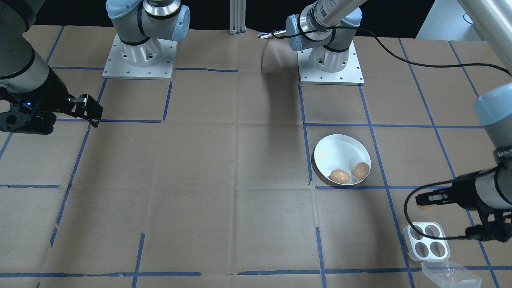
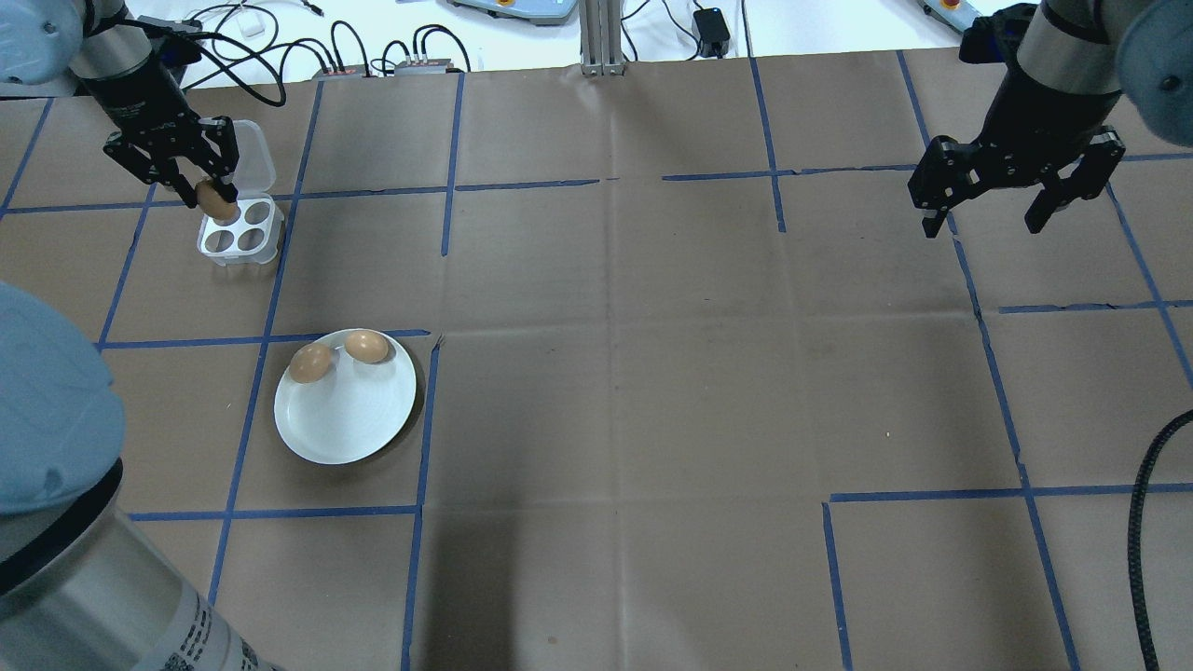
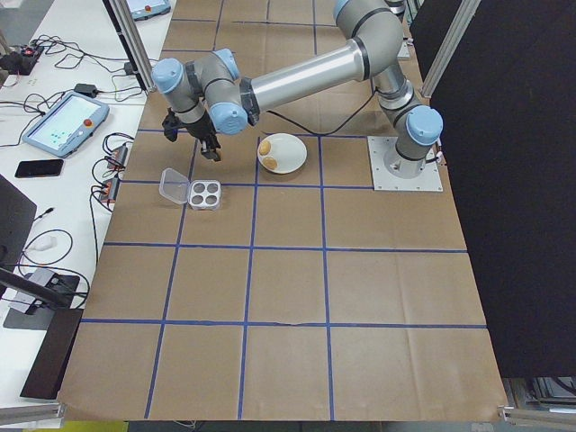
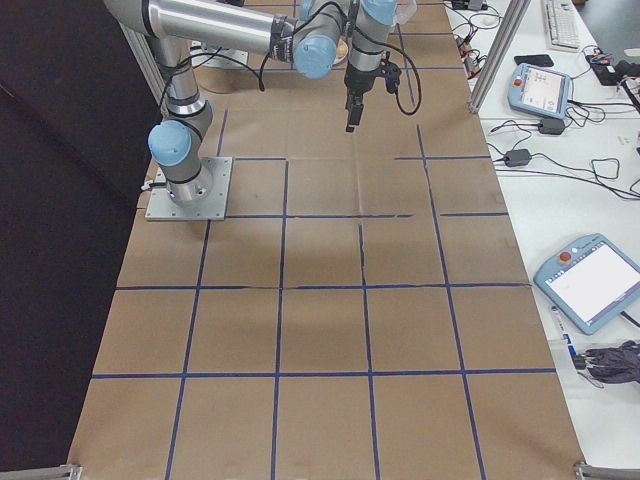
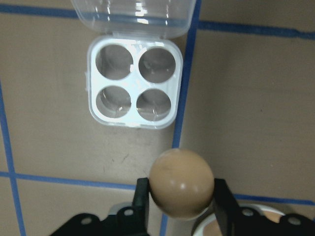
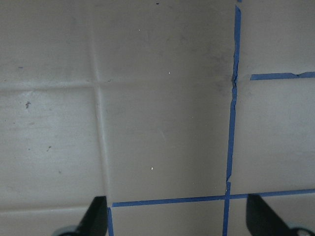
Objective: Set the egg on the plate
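Left hand [image 2: 207,198] pinches an egg [image 5: 181,183] above the tray [image 2: 240,228] (plate [image 2: 349,415] holds two); right hand [image 2: 991,214] spread.

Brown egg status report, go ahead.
Left pincer shut on brown egg, above tray. Right pincer open, empty. Round white plate holds two eggs. Path unobstructed.

Brown egg [image 5: 181,183] held above the table; white plate [image 2: 349,421] holds two eggs.

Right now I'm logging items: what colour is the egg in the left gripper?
The egg is plain light brown, clearest in the left wrist view.
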`<action>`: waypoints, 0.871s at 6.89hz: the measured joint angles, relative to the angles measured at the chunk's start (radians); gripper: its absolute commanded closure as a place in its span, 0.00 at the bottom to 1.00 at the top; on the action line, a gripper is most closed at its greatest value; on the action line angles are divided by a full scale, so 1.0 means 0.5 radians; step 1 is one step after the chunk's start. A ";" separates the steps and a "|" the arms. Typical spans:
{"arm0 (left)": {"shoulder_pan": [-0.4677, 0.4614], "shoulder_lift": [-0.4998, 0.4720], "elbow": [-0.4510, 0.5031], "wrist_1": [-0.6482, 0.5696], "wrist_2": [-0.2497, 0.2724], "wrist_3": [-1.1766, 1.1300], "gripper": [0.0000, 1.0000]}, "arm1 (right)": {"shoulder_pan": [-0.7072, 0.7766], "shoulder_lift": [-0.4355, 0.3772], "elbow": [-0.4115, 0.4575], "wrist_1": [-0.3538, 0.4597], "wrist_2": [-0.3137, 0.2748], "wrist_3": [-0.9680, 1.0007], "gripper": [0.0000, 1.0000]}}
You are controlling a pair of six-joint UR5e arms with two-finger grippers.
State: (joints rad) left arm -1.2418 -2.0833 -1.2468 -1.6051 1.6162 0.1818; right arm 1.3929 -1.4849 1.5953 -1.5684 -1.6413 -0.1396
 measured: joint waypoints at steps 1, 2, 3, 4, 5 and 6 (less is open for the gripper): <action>-0.005 0.211 -0.321 0.121 -0.008 -0.035 1.00 | 0.000 0.000 0.000 0.000 0.000 0.000 0.00; -0.008 0.401 -0.649 0.304 -0.014 -0.062 1.00 | 0.000 0.000 0.000 0.000 0.000 0.000 0.00; -0.024 0.549 -0.949 0.522 -0.018 -0.091 1.00 | 0.000 0.000 0.000 0.001 0.000 0.000 0.00; -0.074 0.637 -1.181 0.747 -0.019 -0.128 1.00 | 0.000 0.000 0.000 0.001 0.000 0.000 0.00; -0.145 0.666 -1.329 0.928 -0.019 -0.189 1.00 | 0.000 0.000 0.000 0.001 0.000 0.000 0.00; -0.199 0.663 -1.418 1.039 -0.019 -0.239 1.00 | 0.000 0.000 0.000 0.001 0.000 0.000 0.00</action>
State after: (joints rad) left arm -1.3415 -1.7515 -1.9557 -1.0857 1.6068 0.0625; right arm 1.3928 -1.4849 1.5953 -1.5677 -1.6414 -0.1396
